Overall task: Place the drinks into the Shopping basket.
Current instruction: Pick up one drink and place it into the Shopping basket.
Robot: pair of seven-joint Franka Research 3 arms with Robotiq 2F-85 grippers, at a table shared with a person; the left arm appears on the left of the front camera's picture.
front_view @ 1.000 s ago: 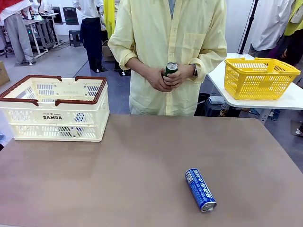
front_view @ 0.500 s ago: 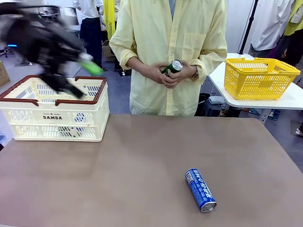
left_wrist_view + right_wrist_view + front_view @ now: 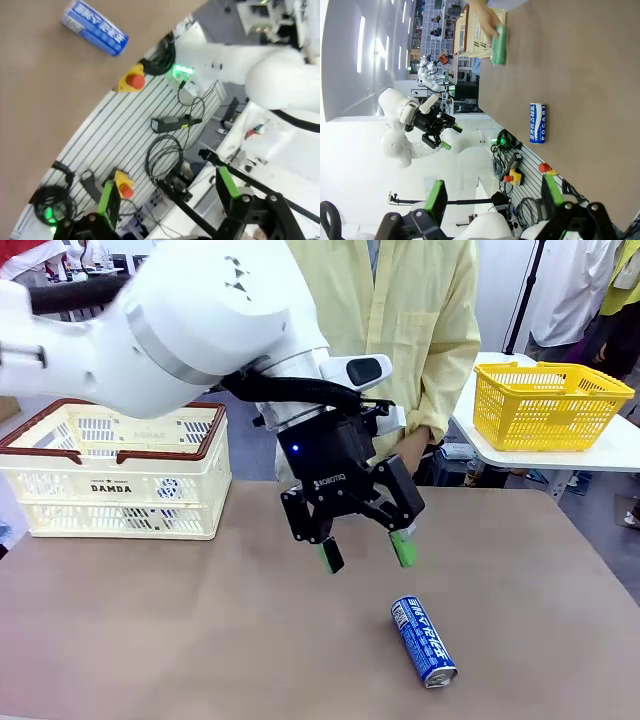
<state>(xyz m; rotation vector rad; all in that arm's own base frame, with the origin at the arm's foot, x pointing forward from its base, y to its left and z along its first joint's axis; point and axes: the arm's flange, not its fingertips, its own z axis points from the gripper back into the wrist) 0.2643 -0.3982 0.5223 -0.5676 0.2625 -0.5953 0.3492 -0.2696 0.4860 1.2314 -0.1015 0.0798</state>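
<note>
- Front view: our left gripper [image 3: 370, 565] hangs over the middle of the table [image 3: 180, 630]. Its pads are spread wide, with nothing between them and nothing touching them. The blue can [image 3: 424, 641] lies on its side on the table, lower than the gripper and a bit to our right, toward the near edge. Its long axis runs diagonally, far-left to near-right, with the silver end facing the near edge. The basket [image 3: 115, 470] sits well apart at the far left of the table, and a person [image 3: 430, 330] stands behind the arm. We reckon the left arm is the one to go for the can: down and a little to the right, fingers straddling its short width, so maybe a small wrist turn first.
- Left wrist view: the left gripper [image 3: 165, 176] shows both fingers apart and empty. The blue can [image 3: 95, 27] is up in the top-left corner, so it isn't lined up between the pads yet.
- Right wrist view: our right gripper [image 3: 493, 178] is spread wide too, holding nothing, and looks on from off to the side. The blue can [image 3: 537, 123] lies well away from it, so this arm is clearly the farther one. Farther on, a hand [image 3: 487, 12] has a green can [image 3: 499, 45] near the basket [image 3: 472, 35]. It's blurred, so we can't tell whether that can touches the table.
</note>
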